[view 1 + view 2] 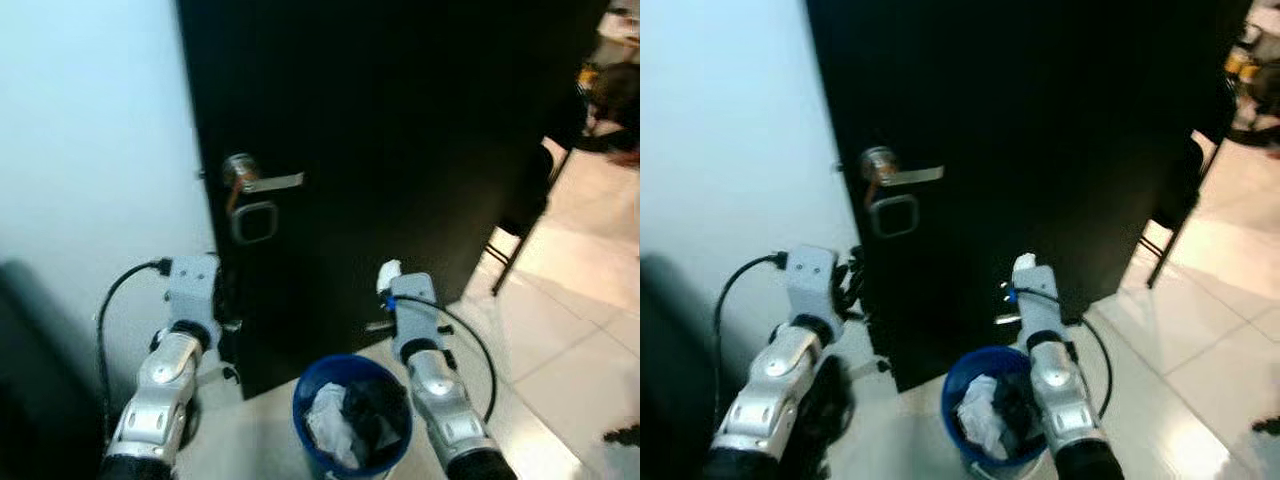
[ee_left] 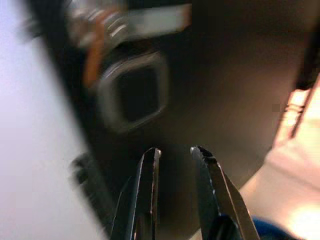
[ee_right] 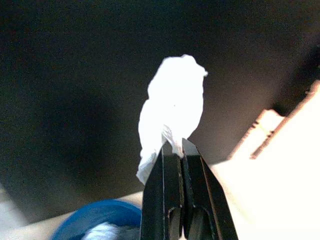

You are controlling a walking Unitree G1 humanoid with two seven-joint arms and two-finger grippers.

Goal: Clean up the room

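The right claw (image 3: 172, 145) is clenched on a crumpled white tissue (image 3: 172, 107), which stands up past the tips of its black fingers (image 3: 162, 165); in the head views the tissue (image 1: 389, 271) sits at the raised end of the right arm, held in front of the black door (image 1: 400, 130) and above the far rim of the blue bin (image 1: 305, 390); the bin stands on the pale tiled floor (image 1: 570, 340) between the two silver arms, just before the door's lower edge, and already holds white and dark rubbish (image 1: 350, 415); the left claw (image 2: 175, 152) is released, its two fingers (image 2: 150, 170) parted with a narrow gap and nothing between them; it points at the door below the silver lever handle (image 1: 270, 182) and the dark square lock plate (image 1: 255, 221), close to the door's edge where it meets the pale wall (image 1: 90, 140); in the left wrist view the handle and plate are blurred; to the right of the door, a dark chair (image 1: 525, 205) stands on the tiles, and further objects at the top right are too blurred to tell
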